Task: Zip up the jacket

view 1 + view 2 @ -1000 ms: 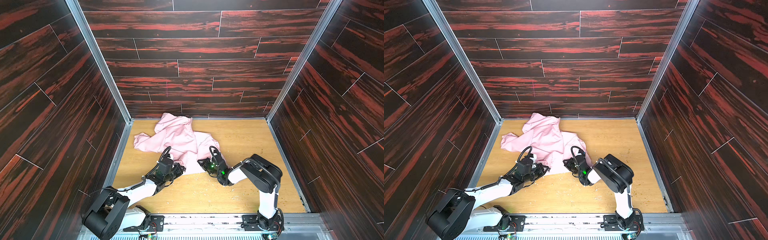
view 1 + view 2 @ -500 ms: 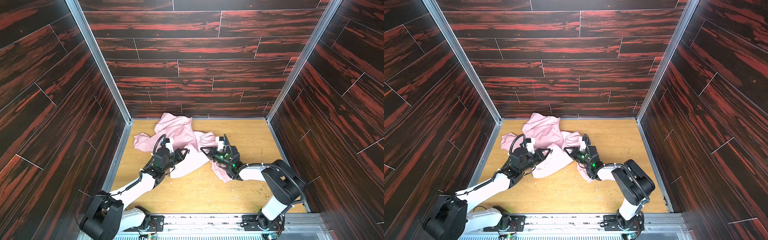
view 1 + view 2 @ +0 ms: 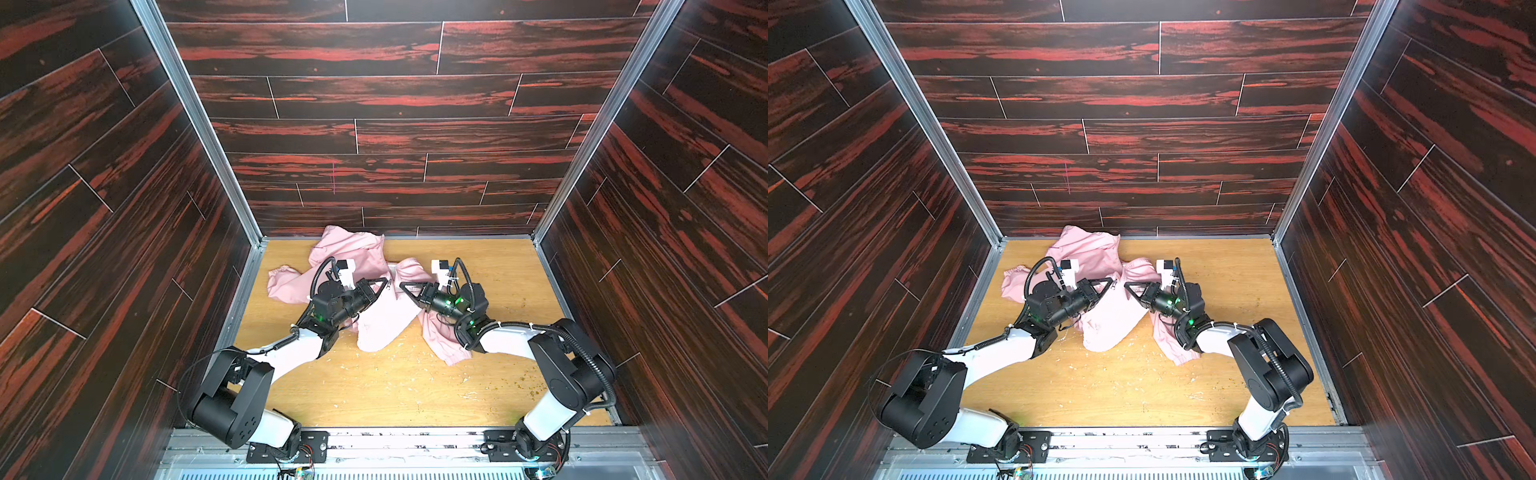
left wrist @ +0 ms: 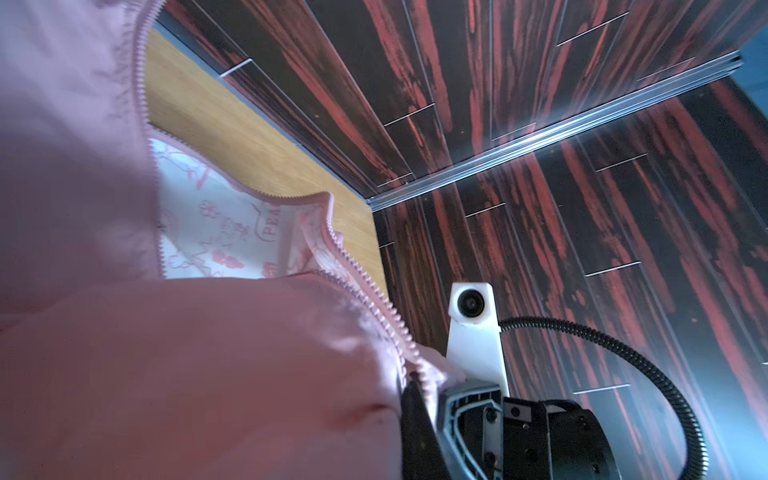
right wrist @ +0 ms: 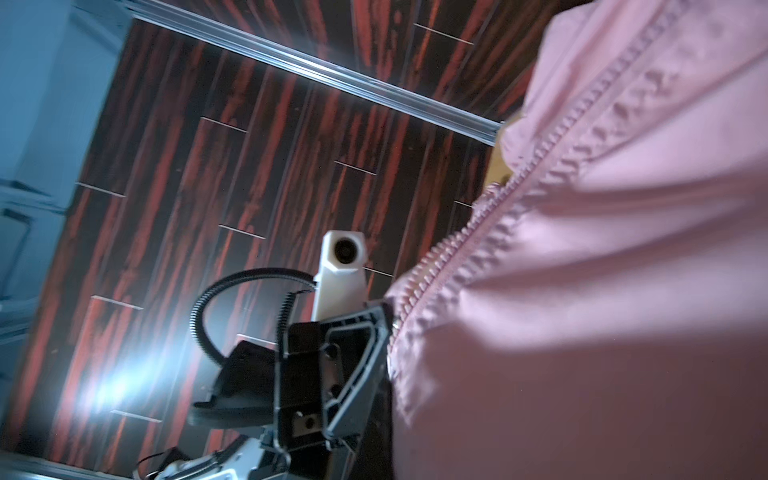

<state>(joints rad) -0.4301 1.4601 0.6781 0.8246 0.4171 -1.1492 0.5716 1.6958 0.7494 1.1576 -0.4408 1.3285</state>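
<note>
The light pink jacket lies crumpled at the back middle of the wooden floor, its front lifted between the arms. My left gripper and right gripper face each other tip to tip, each shut on a front edge. In the left wrist view the zipper teeth run down into my dark finger, and the printed lining shows in the gap. The right wrist view shows the other row of zipper teeth along pink fabric. No slider is visible.
Dark red wood-pattern walls close in the back and both sides. The oak-coloured table carries scattered crumbs in front of the jacket. A metal rail with both arm bases runs along the front edge.
Both grippers have risen and moved toward the back wall, pulling the jacket's front edges up with them. Their tips have come together over the middle of the garment.
</note>
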